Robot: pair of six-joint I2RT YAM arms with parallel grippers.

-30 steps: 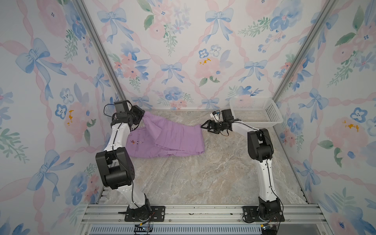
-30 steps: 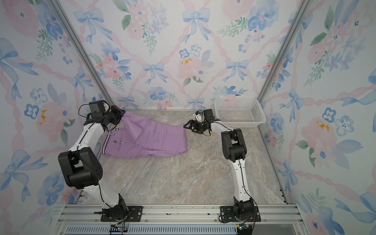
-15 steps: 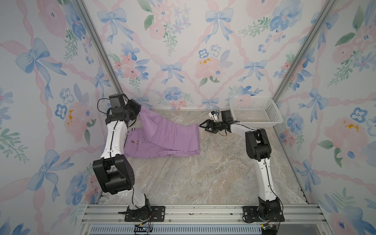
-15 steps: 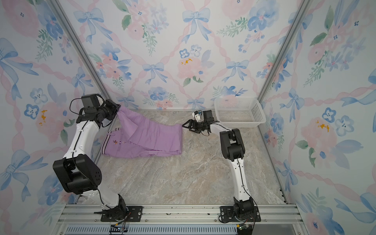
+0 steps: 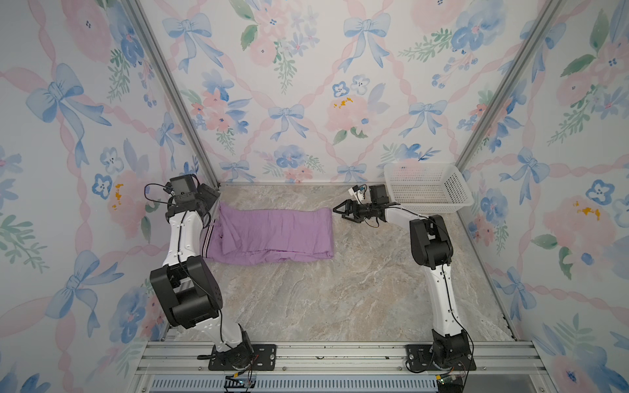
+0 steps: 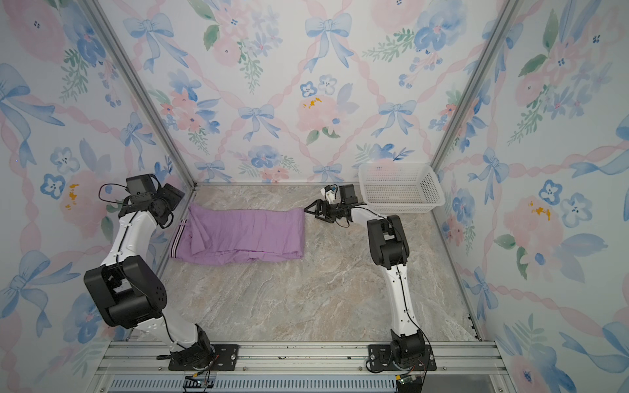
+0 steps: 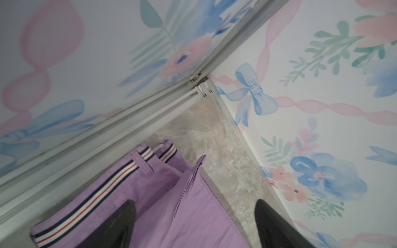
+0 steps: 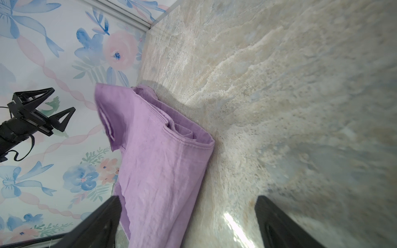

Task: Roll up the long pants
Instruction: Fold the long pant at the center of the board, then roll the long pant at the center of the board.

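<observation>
Nearest of all, well in front of the white basket [image 5: 456, 192] [image 6: 430, 190], the aluminium rail [image 5: 340, 354] carries both arm bases. Between the rail and the basket stretches bare marble-patterned table [image 5: 323, 299].

Farther in, level with the basket's front wall and well apart from it toward the left arm's side, lie the long pants [image 5: 272, 234] [image 6: 245, 234]. They are a flat, folded lilac band, not rolled. The hem end points at the basket and the striped waistband [image 5: 206, 241] [image 6: 177, 241] is at the end farthest from it.

The right gripper [image 5: 343, 215] [image 6: 315, 212] sits low between the basket and the hem end, just off the basket's front corner. Its jaws are spread wide and hold nothing. The right wrist view shows layered hems [image 8: 187, 137] just beside one finger [image 8: 101, 223], with bare table between the fingers.

The left gripper [image 7: 193, 225] [image 8: 62, 99] hangs over the waistband end, the point farthest from the basket. Its claw is also wide and has no cloth in it. The left wrist view shows the waistband [image 7: 107, 184] close to the corner post.

The basket stands against the floral back wall [image 5: 306, 102].
</observation>
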